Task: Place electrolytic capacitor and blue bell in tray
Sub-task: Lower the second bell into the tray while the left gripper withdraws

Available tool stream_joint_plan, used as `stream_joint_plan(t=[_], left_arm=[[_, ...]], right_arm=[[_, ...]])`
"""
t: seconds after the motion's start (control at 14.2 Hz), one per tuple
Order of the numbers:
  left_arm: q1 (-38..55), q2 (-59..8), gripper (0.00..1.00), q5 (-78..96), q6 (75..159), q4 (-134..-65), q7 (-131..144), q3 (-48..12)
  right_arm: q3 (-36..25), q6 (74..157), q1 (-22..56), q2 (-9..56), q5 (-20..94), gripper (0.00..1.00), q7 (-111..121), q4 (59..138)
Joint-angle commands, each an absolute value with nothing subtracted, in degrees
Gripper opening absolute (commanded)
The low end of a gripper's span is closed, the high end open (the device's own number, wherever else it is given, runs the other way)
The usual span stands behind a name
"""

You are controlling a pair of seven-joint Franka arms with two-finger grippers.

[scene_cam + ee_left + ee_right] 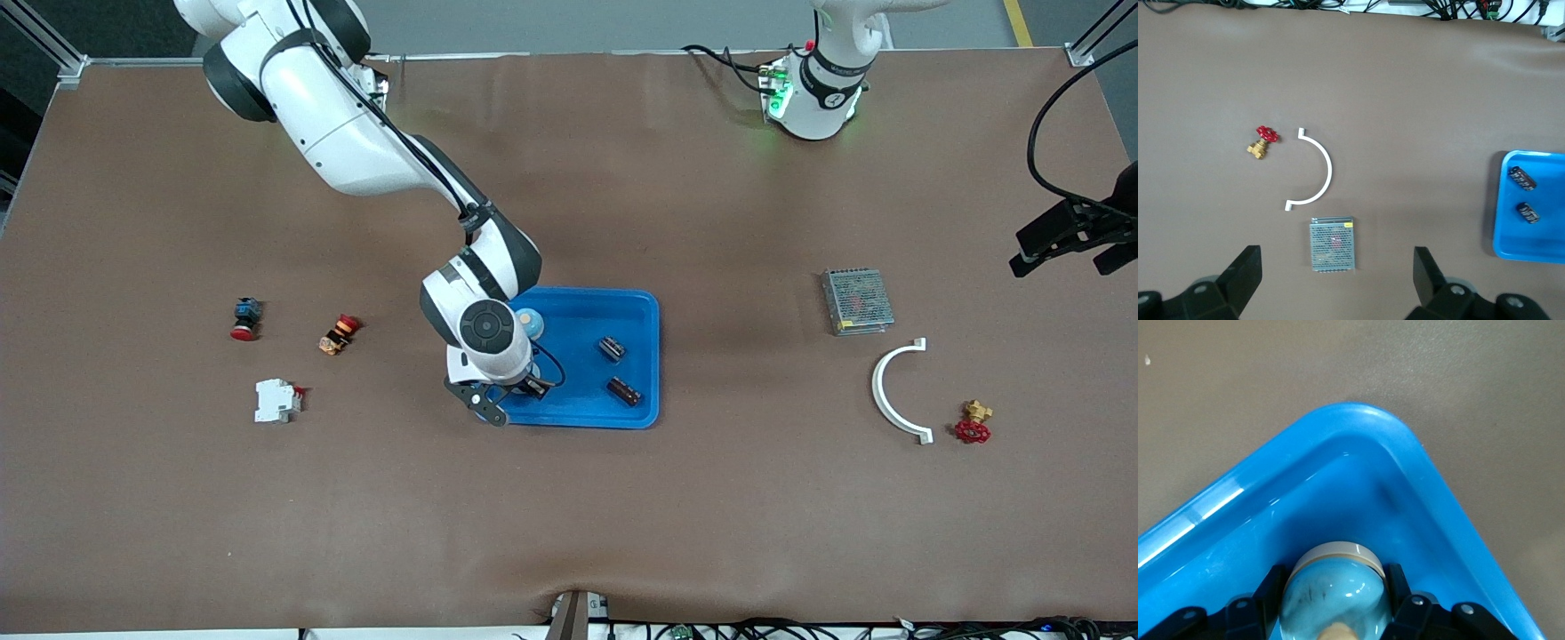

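Blue rounded bell (1335, 597) with a pale band around it sits clamped between the fingers (1399, 597) of the right gripper (531, 331), which is down inside the shallow bright blue rectangular plastic tray (642, 307), at the tray corner toward the right arm's end of the surface (569, 516) and nearer the front camera. Two dark cylindrical electrolytic capacitors (611, 348) (624, 391) lie apart from each other on the tray floor, toward its other end. The left gripper (1336, 283) waits with its fingers spread wide and holding nothing, hanging over the left arm's end of the surface, above a grey perforated metal box (857, 300). Nearer the front camera than that box lie a white curved plastic bracket (889, 394) and, just beside it, a small brass valve with a red handwheel (973, 423). Toward the right arm's end of the surface rest a red-capped push button with a dark blue body (245, 318), a second red-capped button with an orange body (340, 333), and a white circuit breaker (277, 401), all well apart from the tray.
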State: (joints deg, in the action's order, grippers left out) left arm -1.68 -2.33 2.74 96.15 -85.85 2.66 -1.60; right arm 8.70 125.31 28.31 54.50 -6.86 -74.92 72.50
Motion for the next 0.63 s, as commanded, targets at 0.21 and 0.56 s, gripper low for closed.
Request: stream_joint_plan(t=[0.21,0.56], left_arm=[[-1.0,1.8,1.0,3.3,106.4,-98.4,4.7,-1.1],[-0.7,-0.6,1.0,0.7,98.0,-92.5,3.8,-1.1]], right_arm=[[8.3,127.1,28.4,54.6,-8.2,0.19,-76.3,73.7],[8.3,127.0,28.0,54.1,-8.4,1.0,-76.9,73.7]])
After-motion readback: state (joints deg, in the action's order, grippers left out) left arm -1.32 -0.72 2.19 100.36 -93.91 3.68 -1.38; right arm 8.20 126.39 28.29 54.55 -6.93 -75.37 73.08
